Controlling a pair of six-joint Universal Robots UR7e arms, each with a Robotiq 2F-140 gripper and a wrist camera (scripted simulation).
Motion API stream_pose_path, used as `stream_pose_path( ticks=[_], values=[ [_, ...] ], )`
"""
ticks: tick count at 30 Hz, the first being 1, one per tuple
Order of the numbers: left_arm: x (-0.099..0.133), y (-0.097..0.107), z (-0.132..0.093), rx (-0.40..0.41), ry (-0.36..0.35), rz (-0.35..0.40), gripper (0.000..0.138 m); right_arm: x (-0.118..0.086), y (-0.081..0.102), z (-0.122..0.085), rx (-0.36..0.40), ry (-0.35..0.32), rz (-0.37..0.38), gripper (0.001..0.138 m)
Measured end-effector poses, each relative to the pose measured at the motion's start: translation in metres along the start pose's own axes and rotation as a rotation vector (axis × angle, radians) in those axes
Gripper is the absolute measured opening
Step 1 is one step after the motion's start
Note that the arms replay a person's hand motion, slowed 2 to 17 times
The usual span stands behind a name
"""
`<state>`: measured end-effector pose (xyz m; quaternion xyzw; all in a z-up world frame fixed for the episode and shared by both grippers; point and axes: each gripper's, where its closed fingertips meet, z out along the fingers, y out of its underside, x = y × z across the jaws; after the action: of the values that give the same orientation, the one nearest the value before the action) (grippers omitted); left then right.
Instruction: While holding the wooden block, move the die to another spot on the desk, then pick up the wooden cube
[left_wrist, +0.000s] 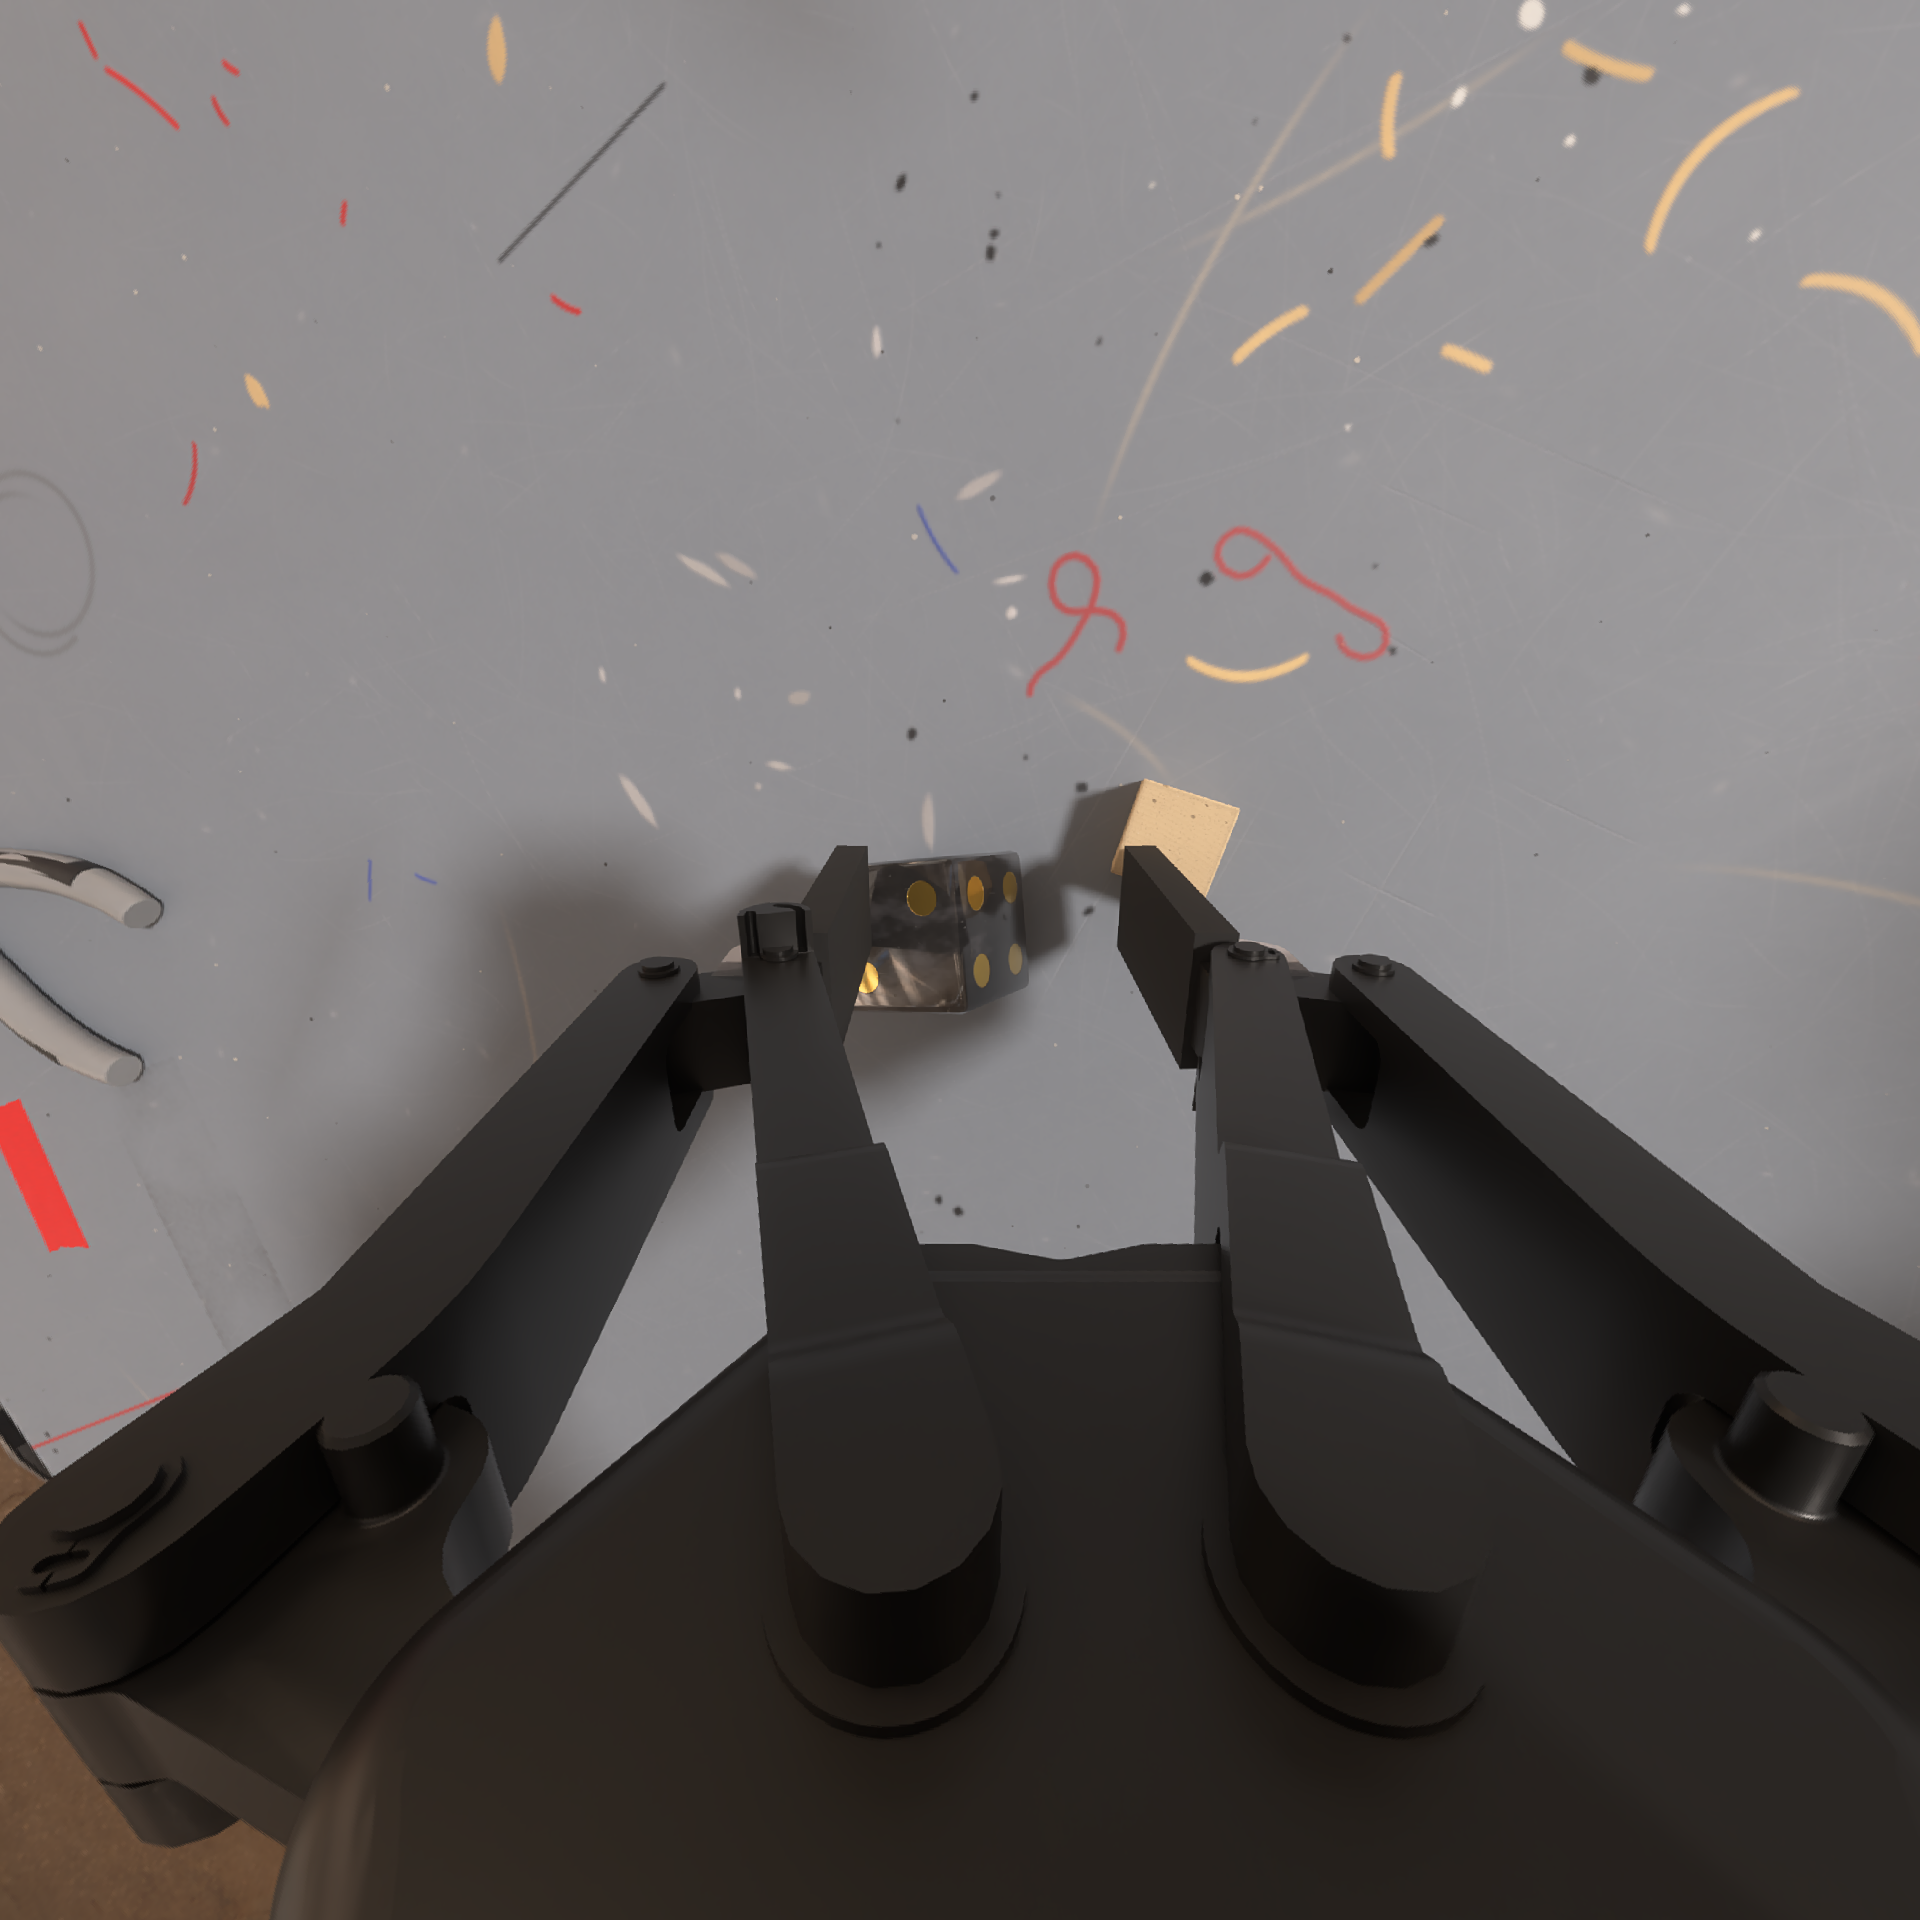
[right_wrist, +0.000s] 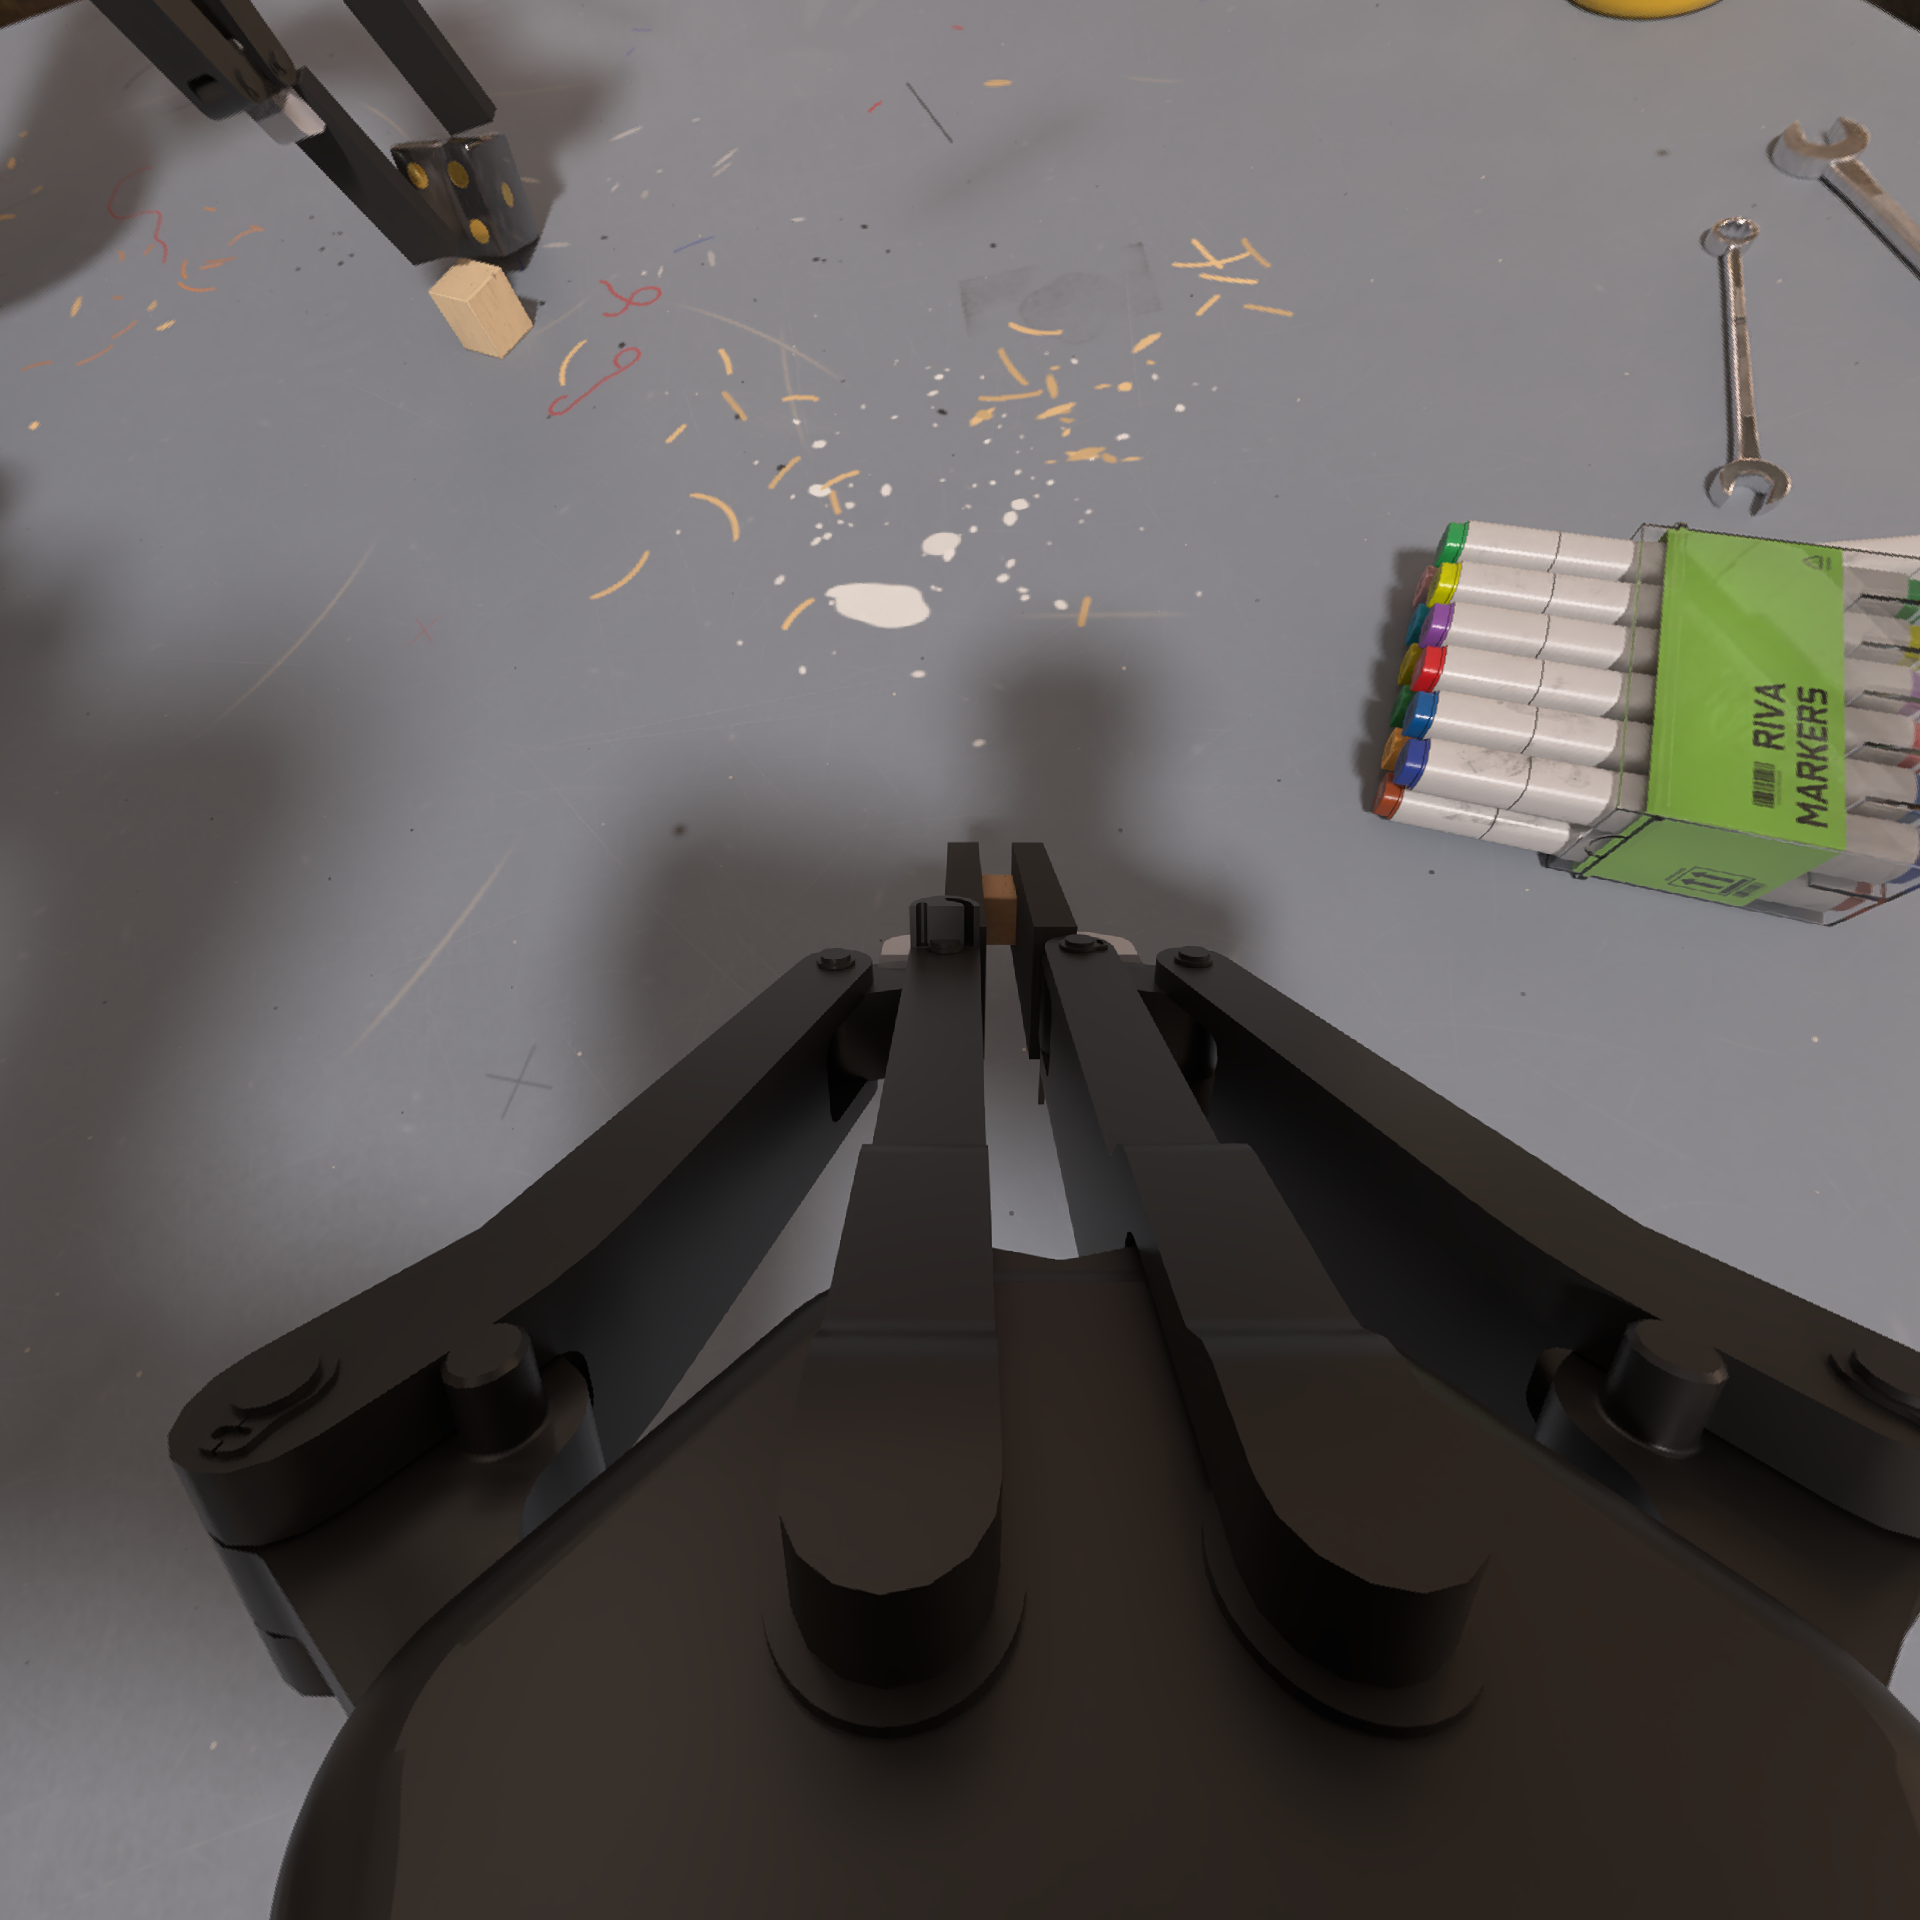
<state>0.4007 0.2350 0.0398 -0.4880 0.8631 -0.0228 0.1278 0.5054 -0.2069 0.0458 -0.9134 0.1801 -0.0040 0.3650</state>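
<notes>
A dark translucent die (left_wrist: 951, 930) with gold pips sits on the grey desk (left_wrist: 520, 623). My left gripper (left_wrist: 992, 883) is open around it. The die touches the left finger, with a gap to the right finger. A pale wooden cube (left_wrist: 1184, 836) stands on the desk just beyond the right fingertip. The right wrist view shows the same die (right_wrist: 462, 192) between the left gripper's fingers, with the cube (right_wrist: 483, 309) beside it. My right gripper (right_wrist: 998, 873) is shut on a small brown wooden block (right_wrist: 998, 904), above the desk.
A green pack of markers (right_wrist: 1662, 707) lies at the right, with two wrenches (right_wrist: 1737, 364) (right_wrist: 1849, 177) beyond it. Plier handles (left_wrist: 73, 966) and a strip of red tape (left_wrist: 42, 1174) lie to the left of my left gripper. The desk edge shows at the lower left.
</notes>
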Motion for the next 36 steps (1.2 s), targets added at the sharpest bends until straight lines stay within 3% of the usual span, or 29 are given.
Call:
stream_pose_path(
  ticks=[17,36],
  values=[
    [-0.009,0.006,-0.002,-0.007,-0.055,-0.011,0.064,0.000,0.000,0.000,-0.004,0.005,-0.006,0.009],
    [-0.008,0.012,0.008,-0.054,-0.034,-0.009,0.065,-0.001,-0.001,0.002,-0.006,-0.001,-0.008,0.009]
  ],
)
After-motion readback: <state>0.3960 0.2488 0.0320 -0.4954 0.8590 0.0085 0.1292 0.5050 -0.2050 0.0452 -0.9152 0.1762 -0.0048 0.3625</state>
